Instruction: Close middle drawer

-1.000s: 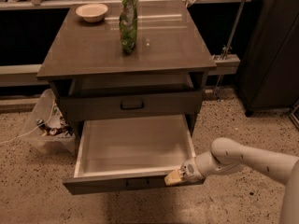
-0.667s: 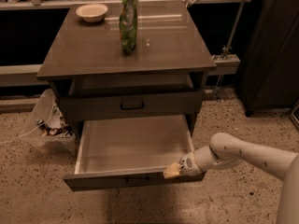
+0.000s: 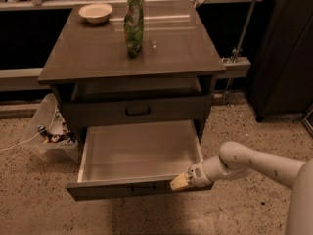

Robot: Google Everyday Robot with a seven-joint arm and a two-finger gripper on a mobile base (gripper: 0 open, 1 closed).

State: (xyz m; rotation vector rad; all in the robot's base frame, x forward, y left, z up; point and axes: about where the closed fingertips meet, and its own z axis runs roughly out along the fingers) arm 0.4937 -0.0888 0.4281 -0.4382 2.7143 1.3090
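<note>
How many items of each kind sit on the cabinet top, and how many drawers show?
Bowl: 1
Green bag: 1
Drawers: 2, the upper drawer and the open middle drawer
Total: 4
The gripper is at the middle drawer's front right corner.

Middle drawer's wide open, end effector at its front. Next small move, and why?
Probably push the end effector straight toward the cabinet. It sits at the right end of the drawer front, and the drawer is pulled far out.
</note>
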